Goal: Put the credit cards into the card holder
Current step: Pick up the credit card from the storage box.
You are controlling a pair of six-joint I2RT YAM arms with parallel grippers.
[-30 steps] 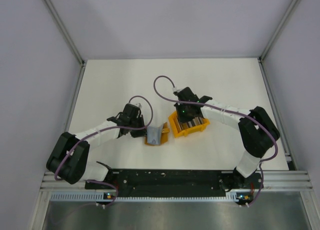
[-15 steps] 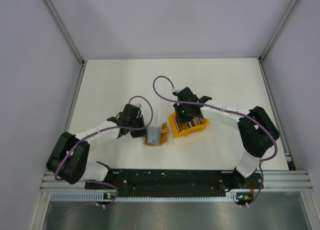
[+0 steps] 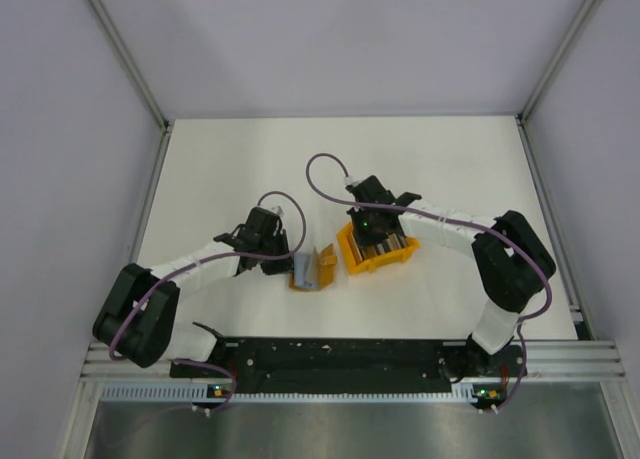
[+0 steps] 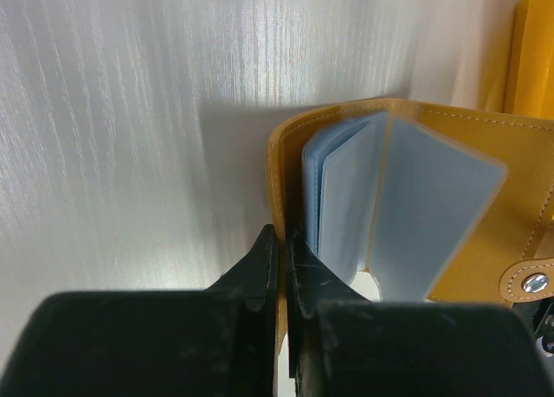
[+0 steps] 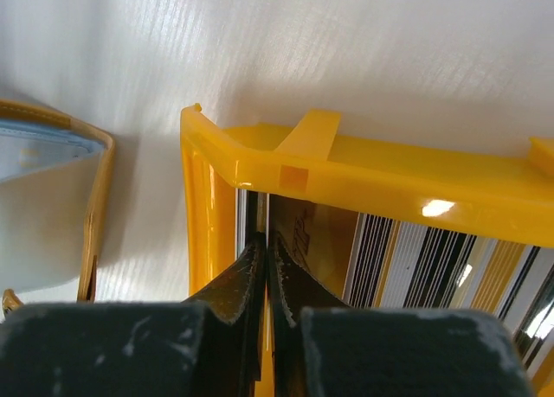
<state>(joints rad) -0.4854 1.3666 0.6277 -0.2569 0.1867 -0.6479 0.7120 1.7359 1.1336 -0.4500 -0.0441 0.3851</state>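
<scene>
On the table (image 3: 460, 169), the card holder (image 3: 312, 270) lies just left of the bin (image 3: 352, 257). The credit cards (image 3: 380, 247) stand in a row inside the bin. The left gripper (image 4: 281, 238) clamps the card holder's left cover, and the right gripper (image 5: 266, 242) dips into the bin among the cards.

mustard card holder (image 4: 519, 155), striped credit cards (image 5: 407, 259)

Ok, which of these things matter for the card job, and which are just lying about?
Job: card holder; credit cards; left hand, pinching the holder's cover; right hand, down among the cards.
Lying about: orange bin, merely the cards' container; table.
</scene>
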